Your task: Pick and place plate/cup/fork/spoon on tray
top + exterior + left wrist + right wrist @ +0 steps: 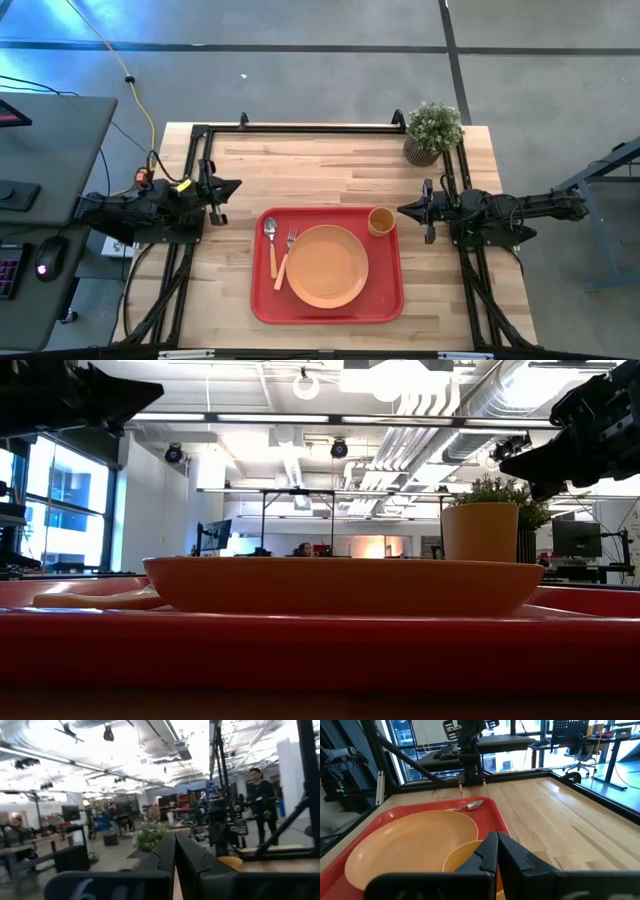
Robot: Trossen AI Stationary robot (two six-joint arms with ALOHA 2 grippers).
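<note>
Now the red tray (327,312) sits on the wooden table (300,165), near its front edge and about midway between the side edges, and it carries everything. The orange plate (326,266) lies flat in the middle of the tray, filling roughly half its width. Over by the tray's left rim, the spoon (271,243) and the fork (286,258) lie side by side, silver ends toward the table's back edge, light orange handles toward the front; the fork rests just beside the plate's rim. Up in the tray's back right corner stands the small cup (381,221), upright, close to the plate; whether the two touch I cannot tell.

From table height, the plate's side profile spans the tray and the cup rises behind its right end.

Both arms hang back off the tray. The left gripper (232,187) hovers over the table's left part, just off the tray's back left corner, its fingers (167,851) pressed together and holding nothing. The right gripper (407,209) sits just beside the cup at the tray's right rim, fingers (490,851) likewise pressed together, empty.

A potted green plant (432,131) stands in the table's back right corner.
</note>
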